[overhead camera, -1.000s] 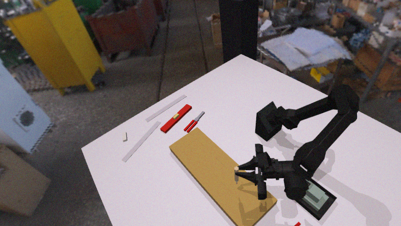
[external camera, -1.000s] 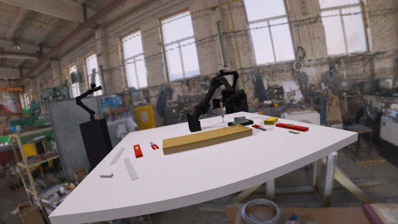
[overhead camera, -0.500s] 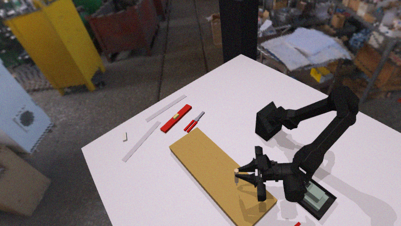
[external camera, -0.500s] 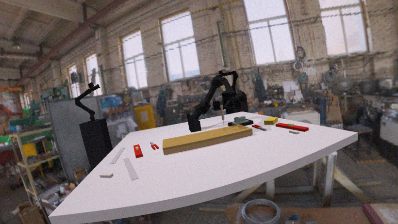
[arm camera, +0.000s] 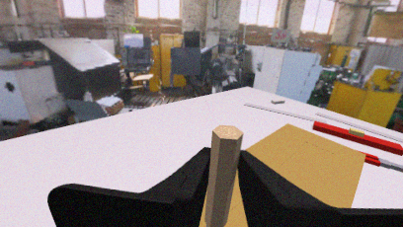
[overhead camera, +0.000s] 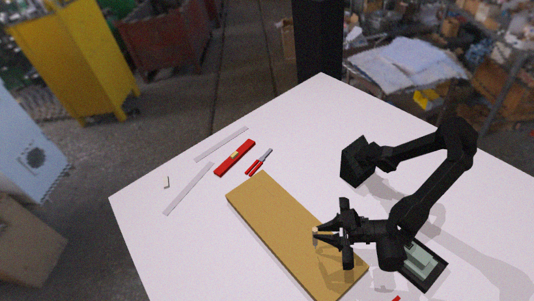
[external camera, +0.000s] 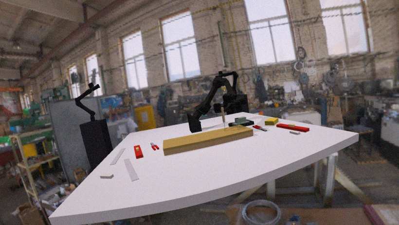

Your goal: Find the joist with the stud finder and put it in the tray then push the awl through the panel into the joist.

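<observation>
The awl [overhead camera: 314, 233] [external camera: 223, 114] [arm camera: 224, 173] is pinched upright between the fingertips of the gripper [overhead camera: 314, 232] [external camera: 223, 111] [arm camera: 223, 155], over the floor panel [overhead camera: 284, 231] [external camera: 206, 139] [arm camera: 306, 165]. In the top view, the stud finder [overhead camera: 421, 258] [external camera: 240, 120] is seated in the tray [overhead camera: 424, 290] [external camera: 251, 122], at four o'clock from the awl; the level [overhead camera: 224, 166] [external camera: 138, 153] [arm camera: 346, 134] is located at ten o'clock.

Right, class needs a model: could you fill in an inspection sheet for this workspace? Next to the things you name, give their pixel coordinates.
Surface: white tabletop [overhead camera: 201, 243] [external camera: 181, 178] [arm camera: 99, 163], level.
Job's things: awl [overhead camera: 314, 242] [external camera: 223, 115] [arm camera: 223, 178] upright over the floor panel [overhead camera: 276, 231] [external camera: 206, 139] [arm camera: 306, 163], tip contact unclear; stud finder [overhead camera: 420, 257] [external camera: 240, 120] in the tray [overhead camera: 436, 278] [external camera: 251, 122].
Clutter: red spirit levels [overhead camera: 224, 167] [external camera: 138, 154] [arm camera: 336, 132], red-handled pliers [overhead camera: 259, 160] [external camera: 154, 146], pale strips [overhead camera: 186, 190] [external camera: 131, 169], small pale blocks [overhead camera: 166, 183] [external camera: 106, 176] [arm camera: 278, 102], yellow block [external camera: 271, 121].
Gripper [overhead camera: 315, 232] [external camera: 222, 108] [arm camera: 223, 155]: shut on the awl's handle.
Cables: nothing seen on the tabletop.
Surroundings: workshop with tall windows [external camera: 180, 61], yellow cabinet [overhead camera: 71, 67] [external camera: 149, 117]; second arm [external camera: 83, 105] on a black pedestal [external camera: 95, 139].
</observation>
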`<state>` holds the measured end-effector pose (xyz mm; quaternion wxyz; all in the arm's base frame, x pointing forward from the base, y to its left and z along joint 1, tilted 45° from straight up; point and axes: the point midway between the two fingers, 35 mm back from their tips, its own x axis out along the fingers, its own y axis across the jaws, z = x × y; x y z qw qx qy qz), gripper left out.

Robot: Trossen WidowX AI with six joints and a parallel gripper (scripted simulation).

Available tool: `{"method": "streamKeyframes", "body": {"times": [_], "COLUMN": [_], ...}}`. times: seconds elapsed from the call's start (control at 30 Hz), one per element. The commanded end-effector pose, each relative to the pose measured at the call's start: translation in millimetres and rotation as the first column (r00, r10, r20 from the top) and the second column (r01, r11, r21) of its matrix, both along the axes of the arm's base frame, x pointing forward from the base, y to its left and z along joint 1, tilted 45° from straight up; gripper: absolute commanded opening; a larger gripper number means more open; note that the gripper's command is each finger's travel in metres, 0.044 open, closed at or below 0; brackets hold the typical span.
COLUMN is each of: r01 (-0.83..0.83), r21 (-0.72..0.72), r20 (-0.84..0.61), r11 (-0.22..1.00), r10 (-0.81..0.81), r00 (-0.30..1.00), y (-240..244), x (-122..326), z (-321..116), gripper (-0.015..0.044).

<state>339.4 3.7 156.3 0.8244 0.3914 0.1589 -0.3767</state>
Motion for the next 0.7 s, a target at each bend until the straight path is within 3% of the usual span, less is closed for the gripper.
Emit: {"method": "streamKeyframes", "body": {"times": [0.0,0.67], "r01": [0.009,0.009], "r21": [-0.004,-0.003], "r20": [0.003,0.004], "r11": [1.000,1.000], "r10": [-0.009,-0.009], "r00": [1.000,1.000], "y": [2.0,24.2], "x": [0.8,3.3], "z": [-3.3,-25.4], "gripper": [0.0000,0.0000]}}
